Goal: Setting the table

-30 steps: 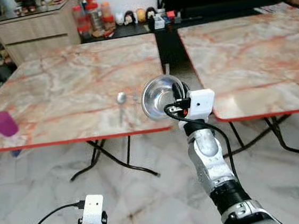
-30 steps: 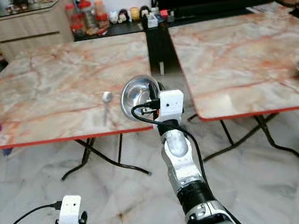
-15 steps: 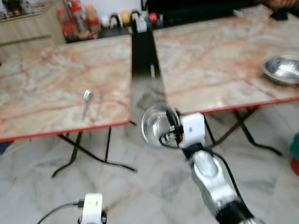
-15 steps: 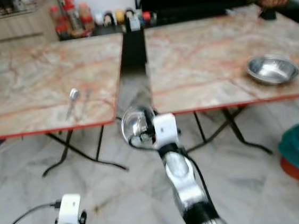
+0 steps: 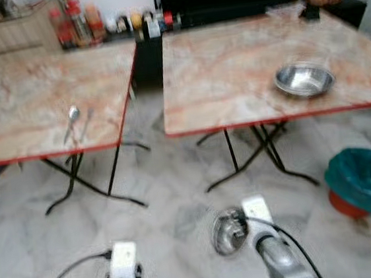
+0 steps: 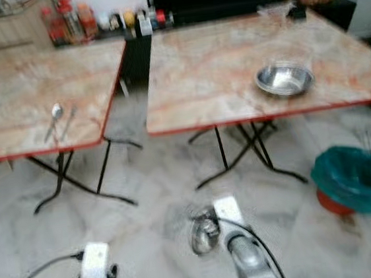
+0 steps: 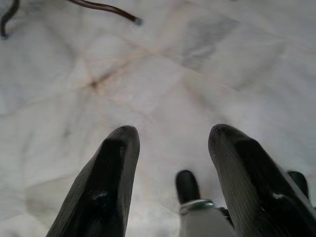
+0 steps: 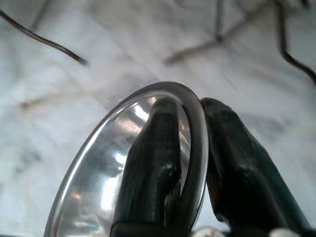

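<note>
1. A steel bowl (image 8: pixel 123 168) is clamped by its rim in the right tool (image 8: pixel 190 148), one finger inside the bowl and one outside; it is held on edge, low above the marble floor (image 5: pixel 178 199).
2. A second steel bowl (image 5: pixel 304 79) is seen upright on the right desk (image 5: pixel 230 61), near its front edge; nothing can be made out inside it.
3. A spoon (image 5: pixel 72 118) is laid on the left desk (image 5: pixel 28 96), handle toward the front edge.
4. The left tool (image 7: pixel 170 163) is hung over the floor with fingers spread, grasping nothing.
5. A teal bin (image 5: pixel 365 176) is set on the floor at the right.
6. No writing can be read.
</note>
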Available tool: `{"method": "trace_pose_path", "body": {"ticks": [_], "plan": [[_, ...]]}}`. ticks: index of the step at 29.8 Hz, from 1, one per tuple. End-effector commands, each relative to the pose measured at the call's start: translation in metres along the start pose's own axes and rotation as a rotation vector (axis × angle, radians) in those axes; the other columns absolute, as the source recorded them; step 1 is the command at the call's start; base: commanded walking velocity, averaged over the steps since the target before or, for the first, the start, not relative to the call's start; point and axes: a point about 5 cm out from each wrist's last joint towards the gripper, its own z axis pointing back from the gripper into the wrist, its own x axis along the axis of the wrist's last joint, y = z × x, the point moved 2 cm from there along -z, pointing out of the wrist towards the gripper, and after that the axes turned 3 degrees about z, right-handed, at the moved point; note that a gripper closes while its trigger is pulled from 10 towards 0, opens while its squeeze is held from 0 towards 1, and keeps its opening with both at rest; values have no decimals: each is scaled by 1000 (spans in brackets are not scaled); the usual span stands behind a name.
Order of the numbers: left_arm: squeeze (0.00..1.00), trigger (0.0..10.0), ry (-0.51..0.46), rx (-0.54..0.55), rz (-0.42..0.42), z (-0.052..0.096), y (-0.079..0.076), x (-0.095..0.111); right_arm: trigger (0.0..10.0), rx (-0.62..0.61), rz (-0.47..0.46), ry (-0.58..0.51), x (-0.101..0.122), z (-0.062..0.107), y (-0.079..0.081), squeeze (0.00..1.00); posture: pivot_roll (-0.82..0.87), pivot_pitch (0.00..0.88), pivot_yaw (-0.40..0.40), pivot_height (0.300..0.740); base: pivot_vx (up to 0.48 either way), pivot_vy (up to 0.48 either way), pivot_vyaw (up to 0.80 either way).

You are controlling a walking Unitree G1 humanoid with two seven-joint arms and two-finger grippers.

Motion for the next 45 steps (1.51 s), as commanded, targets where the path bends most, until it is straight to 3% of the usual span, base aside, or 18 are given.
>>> {"method": "trace_pose_path", "body": {"ticks": [1, 5, 16, 27, 34, 45], "plan": [[0, 10000, 24, 20, -2, 1, 11, -4, 10000, 17, -5, 27, -2, -1, 10, 0, -15, 0, 66, 740, 0, 0, 0], [0, 10000, 35, 20, -11, 1, 13, -6, 10000, 0, -6, 100, -23, 6, 5, 0, -19, 0, 69, 740, 0, 0, 0], [0, 10000, 51, 32, -10, 1, 15, -8, 10000, -46, -88, 145, -36, 11, -2, 0, -19, 0, 72, 740, 116, 0, -127], [0, 10000, 50, 29, -11, 1, 14, -8, 10000, -70, -120, 136, -38, 12, -5, 0, -18, 0, 78, 740, 325, 0, -98], [0, 10000, 53, 26, -14, 2, 14, -11, 10000, -50, -90, 133, -39, 12, -3, 0, -22, 0, 77, 740, 334, 0, 0], [0, 10000, 60, 11, -22, 3, 10, -13, 10000, -34, -70, 123, -35, 11, -3, 0, -40, 0, 72, 740, 333, 0, 593]]}}
